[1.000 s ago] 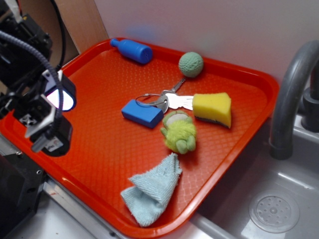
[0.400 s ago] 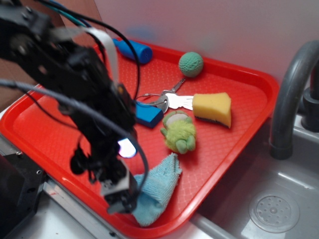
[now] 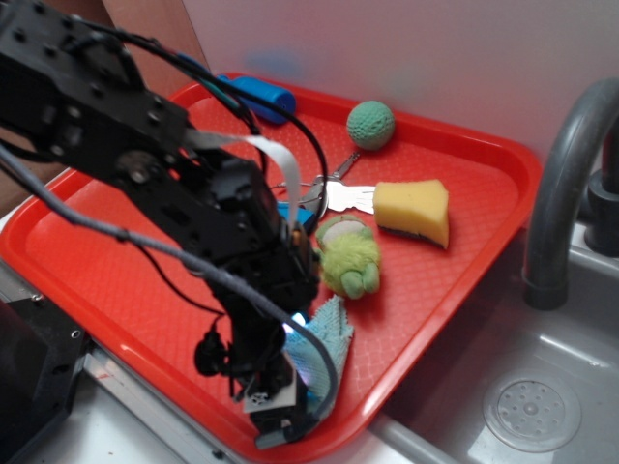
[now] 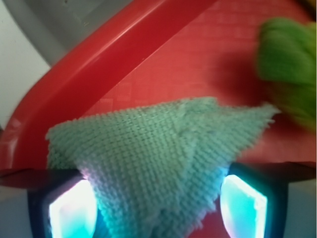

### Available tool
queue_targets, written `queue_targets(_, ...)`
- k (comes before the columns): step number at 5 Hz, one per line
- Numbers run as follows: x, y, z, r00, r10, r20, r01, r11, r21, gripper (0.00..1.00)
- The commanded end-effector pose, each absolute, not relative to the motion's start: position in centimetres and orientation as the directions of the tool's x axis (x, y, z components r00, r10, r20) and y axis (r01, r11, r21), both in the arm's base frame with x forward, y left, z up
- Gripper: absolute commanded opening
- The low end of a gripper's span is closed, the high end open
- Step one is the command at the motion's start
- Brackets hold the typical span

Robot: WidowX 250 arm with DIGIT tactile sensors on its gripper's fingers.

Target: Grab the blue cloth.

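Observation:
The blue cloth point(image 3: 330, 326) is a pale fuzzy rag lying at the near edge of the red tray point(image 3: 464, 193); the arm hides most of it in the exterior view. My gripper point(image 3: 282, 411) is lowered over it. In the wrist view the cloth point(image 4: 158, 148) fills the space between my two lit pads point(image 4: 72, 210), with the gripper point(image 4: 157, 208) straddling its near end. The jaws stand apart, the left pad against the fabric and a small gap at the right pad.
On the tray are a green plush toy point(image 3: 350, 256), a yellow sponge point(image 3: 413, 210), keys point(image 3: 338, 196), a green ball point(image 3: 370, 124), a dark-blue bottle point(image 3: 261, 94) and a partly hidden dark-blue block point(image 3: 295, 215). A faucet point(image 3: 566, 174) and sink point(image 3: 532, 387) are at the right.
My arm has swung from the tray's left side across to the near edge and come down over the cloth. The cloth and other things have not moved.

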State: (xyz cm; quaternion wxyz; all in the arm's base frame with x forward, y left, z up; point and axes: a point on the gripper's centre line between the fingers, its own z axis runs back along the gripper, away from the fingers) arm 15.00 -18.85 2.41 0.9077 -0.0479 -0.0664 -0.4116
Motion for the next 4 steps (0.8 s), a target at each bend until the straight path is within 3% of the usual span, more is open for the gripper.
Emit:
queue_targets(1,14.3,-20.7,2.1,0.601,-0.767,0.223,0.791,0.612,-0.027,0.00)
queue_targets(4,14.2,-20.3,3.2,0.646,-0.730,0.224,0.756,0.652,-0.055,0.00)
